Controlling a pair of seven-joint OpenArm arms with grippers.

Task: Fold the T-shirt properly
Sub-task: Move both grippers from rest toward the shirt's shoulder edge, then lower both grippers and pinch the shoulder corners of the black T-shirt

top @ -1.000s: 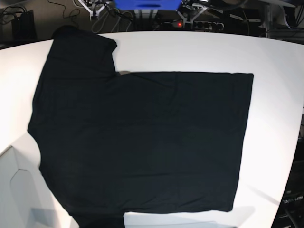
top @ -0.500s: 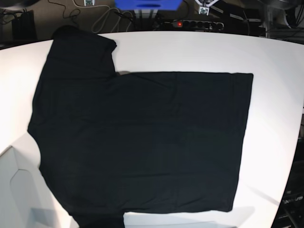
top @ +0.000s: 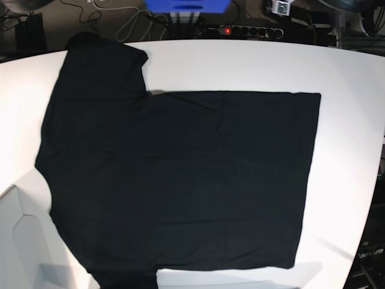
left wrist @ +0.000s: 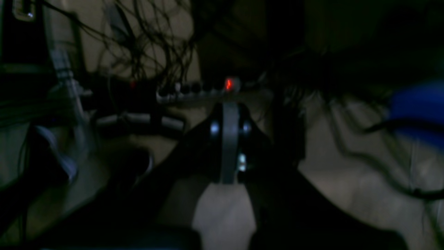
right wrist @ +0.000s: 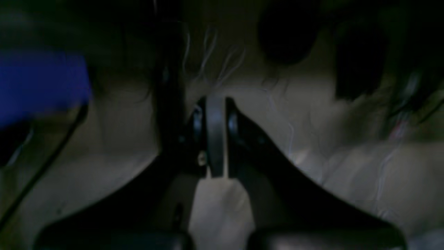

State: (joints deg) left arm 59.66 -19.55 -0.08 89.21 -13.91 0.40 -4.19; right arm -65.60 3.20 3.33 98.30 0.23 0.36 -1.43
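The black T-shirt [top: 180,180] is found spread flat and unfolded on the white table [top: 349,108], with one short sleeve extended toward the far left corner and the straight hem lying toward the right edge in the base view. The left gripper [left wrist: 229,139] is seen with its jaws brought together on nothing, held off the table above a floor strewn with cables and facing a power strip [left wrist: 197,91] with a lit red switch. The right gripper [right wrist: 215,135] is likewise seen pressed together and empty, with a blue object [right wrist: 41,83] blurred at the left of its wrist view.
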